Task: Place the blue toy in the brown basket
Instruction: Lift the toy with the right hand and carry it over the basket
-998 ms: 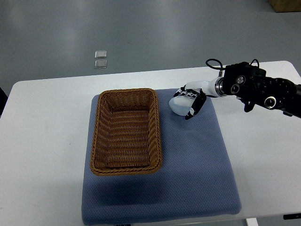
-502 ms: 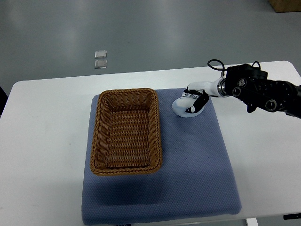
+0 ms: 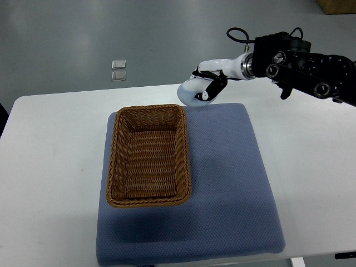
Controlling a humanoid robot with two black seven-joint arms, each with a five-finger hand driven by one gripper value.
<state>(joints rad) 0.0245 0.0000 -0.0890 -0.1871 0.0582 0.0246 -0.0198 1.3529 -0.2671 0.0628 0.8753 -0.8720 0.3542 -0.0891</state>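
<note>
A pale blue toy [image 3: 189, 92] is held in my right hand [image 3: 204, 89], whose white and black fingers are curled around it. The hand is raised above the table, just past the far right corner of the brown wicker basket [image 3: 148, 154]. The basket stands empty on the left part of a blue mat [image 3: 233, 183]. My right arm [image 3: 303, 55] comes in from the right edge. The left arm does not show.
The mat lies on a white table [image 3: 50, 167]. Two small clear squares [image 3: 119, 70] lie on the grey floor beyond the table's far edge. A brown box corner [image 3: 337, 5] shows at the top right.
My right hand closed on the blue toy where it lay on the mat, then lifted it up and to the left, toward the basket's far right corner.
</note>
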